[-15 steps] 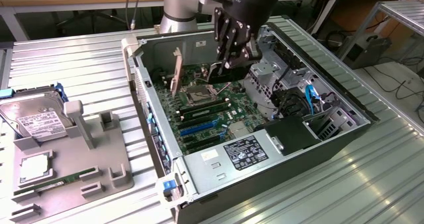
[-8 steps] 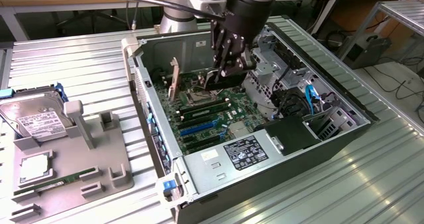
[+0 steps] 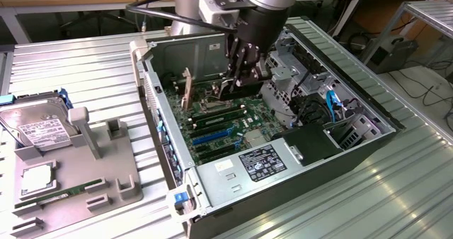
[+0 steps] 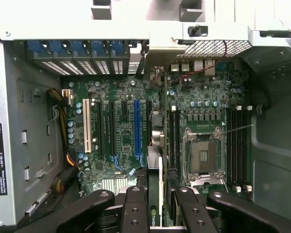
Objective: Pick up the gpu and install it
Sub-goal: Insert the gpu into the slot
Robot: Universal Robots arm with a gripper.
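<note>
My gripper (image 3: pixel 237 85) reaches down into the open computer case (image 3: pixel 340 159), above the green motherboard (image 3: pixel 226 127). It is shut on the gpu (image 4: pixel 155 167), which I see edge-on between the black fingers (image 4: pixel 136 204) in the wrist view. The card's copper-coloured end bracket (image 4: pixel 159 48) points at the case's rear slot openings (image 4: pixel 87 65). In the exterior view the bracket end (image 3: pixel 188 88) stands upright near the rear wall. The card hangs over the motherboard (image 4: pixel 116 126), beside the long blue slot (image 4: pixel 137 128). Whether its lower edge touches a slot is hidden.
A grey parts fixture (image 3: pixel 71 180) lies at the exterior view's left with a silver hard drive (image 3: pixel 39 127), a processor (image 3: pixel 39 178) and a memory stick (image 3: pixel 60 193). Inside the case are the empty processor socket (image 4: pixel 203 155), drive cages (image 3: pixel 290 74) and cables (image 3: pixel 332 104).
</note>
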